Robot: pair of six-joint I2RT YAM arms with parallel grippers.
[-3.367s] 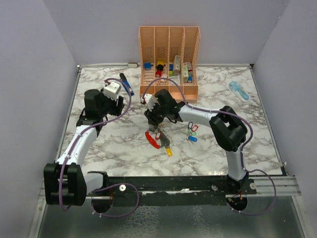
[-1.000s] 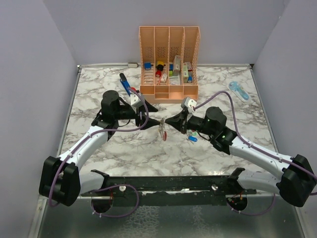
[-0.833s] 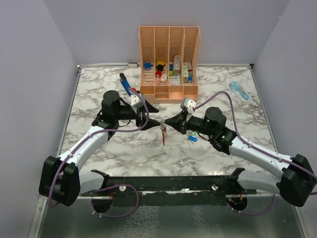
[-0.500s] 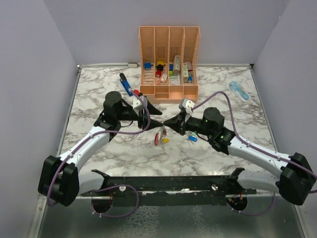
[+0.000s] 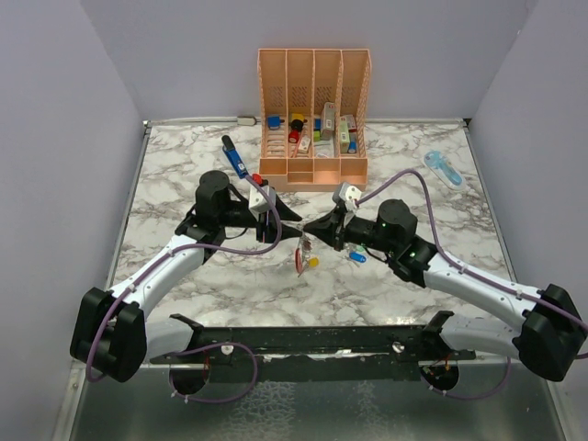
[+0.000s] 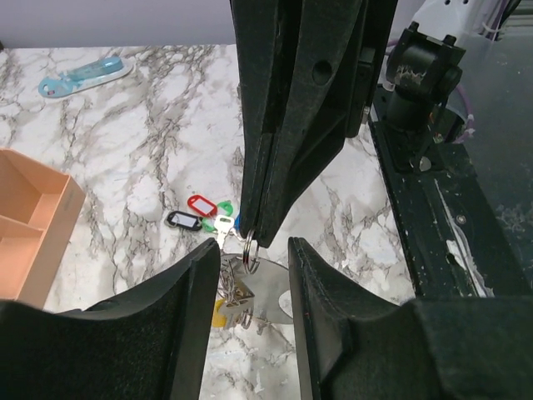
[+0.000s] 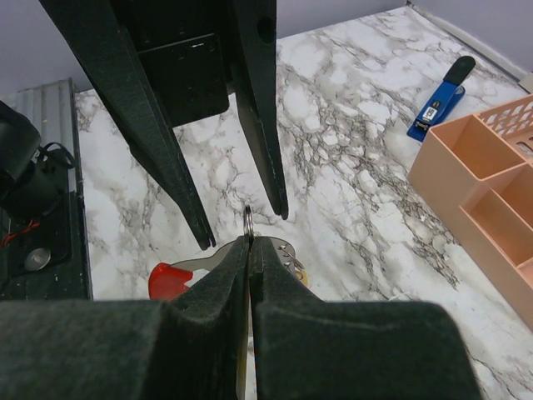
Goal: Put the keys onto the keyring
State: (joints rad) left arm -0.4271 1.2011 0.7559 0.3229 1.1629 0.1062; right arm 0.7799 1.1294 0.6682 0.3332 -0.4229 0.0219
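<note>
Top view: my right claw [image 5: 310, 230] is pinched shut on the keyring [image 5: 299, 260], which hangs long axis straight down toward 6. Left claw [image 5: 292, 223] faces it from 9, fingers apart, straddling its top. Loose keys [image 5: 357, 257] lie at 3 on the surface [image 5: 478, 220].

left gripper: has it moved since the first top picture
Yes. The left gripper has swung right, from beside the blue tool to the front of the orange organizer, meeting the right gripper.
</note>
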